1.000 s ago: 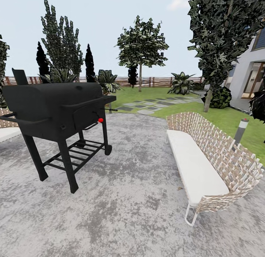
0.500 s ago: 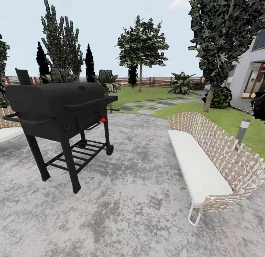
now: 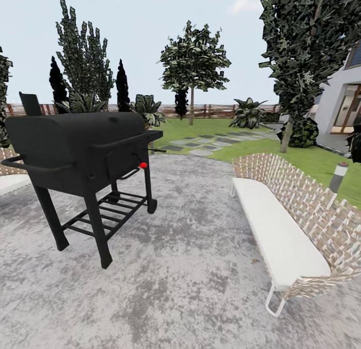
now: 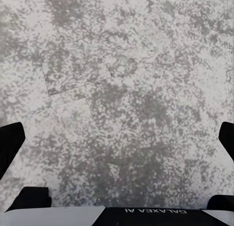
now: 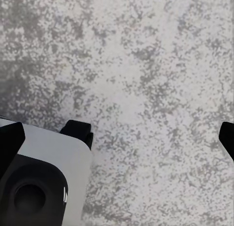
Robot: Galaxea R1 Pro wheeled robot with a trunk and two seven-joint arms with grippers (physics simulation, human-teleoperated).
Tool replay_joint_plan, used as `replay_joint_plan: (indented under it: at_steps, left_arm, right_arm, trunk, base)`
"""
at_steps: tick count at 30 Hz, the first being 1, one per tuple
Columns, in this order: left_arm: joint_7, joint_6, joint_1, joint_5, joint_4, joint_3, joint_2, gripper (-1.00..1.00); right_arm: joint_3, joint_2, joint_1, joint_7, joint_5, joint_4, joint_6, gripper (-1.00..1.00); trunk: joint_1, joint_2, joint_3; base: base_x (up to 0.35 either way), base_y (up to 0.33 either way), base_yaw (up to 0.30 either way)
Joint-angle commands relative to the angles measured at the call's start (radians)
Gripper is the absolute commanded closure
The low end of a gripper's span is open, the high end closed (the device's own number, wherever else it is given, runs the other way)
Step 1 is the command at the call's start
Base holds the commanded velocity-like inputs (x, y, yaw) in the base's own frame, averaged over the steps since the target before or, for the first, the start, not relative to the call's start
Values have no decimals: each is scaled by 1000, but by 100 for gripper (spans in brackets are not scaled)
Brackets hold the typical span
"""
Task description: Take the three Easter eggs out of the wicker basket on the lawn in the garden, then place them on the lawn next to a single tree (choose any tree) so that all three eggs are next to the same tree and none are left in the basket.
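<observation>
Flat green lawn lies beyond the mottled grey stone patio, a pale-trunked tree upon it. Nearer: boxy black grill, woven wicker seat. Both end effectors hang released, empty.

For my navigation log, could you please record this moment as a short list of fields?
ground underfoot: grey stone patio
near left: black barbecue grill
near right: woven bench, white seat
ahead: stepping slabs across the lawn
tree candidate: pale-trunk tree by the fence
left gripper: open, empty
right gripper: open, empty
</observation>
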Motion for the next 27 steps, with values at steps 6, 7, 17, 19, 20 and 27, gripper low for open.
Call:
replay_joint_plan:
  at_steps: [6,7,17,19,20,27]
  left_arm:
    - [-1,-2,0,10,-1,-1,0,-100]
    - [-1,-3,0,10,-1,-1,0,-100]
    - [0,-3,0,10,-1,-1,0,-100]
    - [0,-3,0,10,-1,-1,0,-100]
    - [0,-3,0,10,-1,-1,0,-100]
    - [1,-3,0,10,-1,-1,0,-100]
  right_arm:
    - [3,-1,0,1,8,-1,1,-100]
    - [3,-1,0,1,8,-1,1,-100]
    - [3,-1,0,1,7,11,1,-100]
    - [3,-1,0,1,7,11,1,-100]
    - [3,-1,0,1,7,12,1,-100]
    - [3,-1,0,1,7,12,-9,-100]
  trunk:
    - [1,0,-1]
    - [1,0,-1]
    - [1,0,-1]
    - [1,0,-1]
    - [1,0,-1]
    - [1,0,1]
  base:
    - [286,163,0]
    - [245,124,0]
    - [58,29,-18]
    - [5,2,-156]
    - [3,1,-208]
    - [1,0,-166]
